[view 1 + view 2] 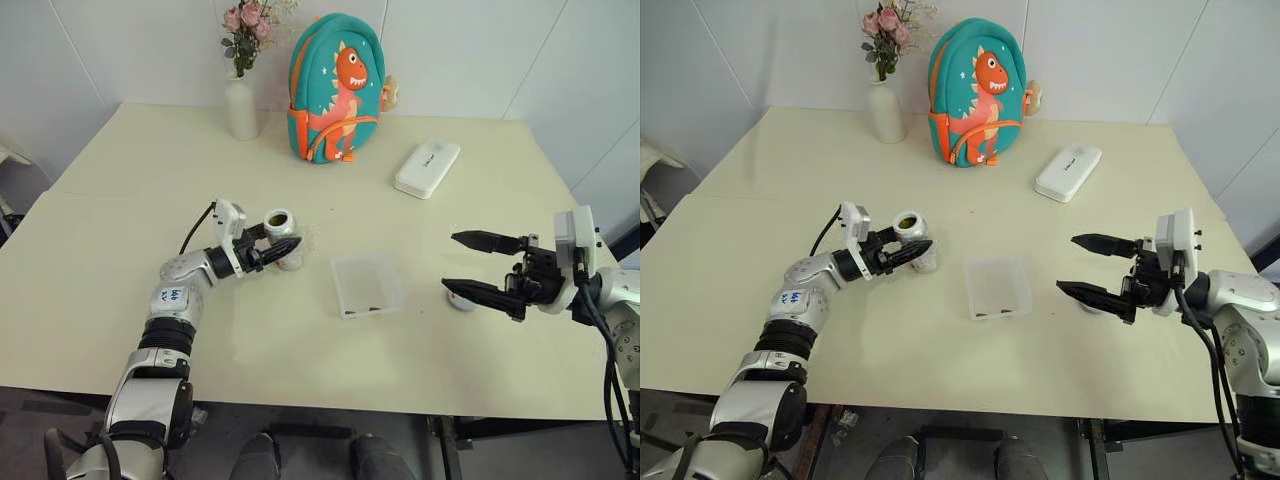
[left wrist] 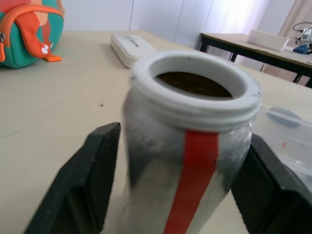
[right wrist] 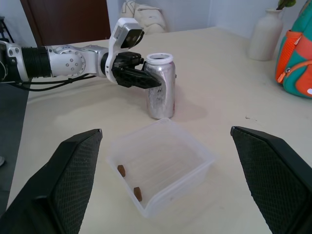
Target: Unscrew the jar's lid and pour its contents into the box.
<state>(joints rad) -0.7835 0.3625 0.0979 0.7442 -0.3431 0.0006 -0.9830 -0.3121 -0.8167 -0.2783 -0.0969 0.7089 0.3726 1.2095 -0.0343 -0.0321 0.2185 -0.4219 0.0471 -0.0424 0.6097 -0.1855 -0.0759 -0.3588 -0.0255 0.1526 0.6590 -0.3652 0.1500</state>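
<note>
Tabletop (image 1: 120,280) of pale cream carries the silvery cylindrical jar (image 3: 161,90) with a red stripe, upright and uncapped, between the spread fingers of the left gripper (image 1: 283,250), not clamped. Just beside it sits the shallow clear plastic box (image 1: 367,284) holding two small brown bits (image 3: 129,181). Right gripper (image 1: 472,263) hovers wide open, empty, above the small grey round lid (image 1: 461,298).

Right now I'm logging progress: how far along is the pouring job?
Nearly finished. The jar stands upright and lidless; brown bits lie in the box. The left gripper brackets the jar, fingers apart. The lid lies beneath the open right gripper.
</note>
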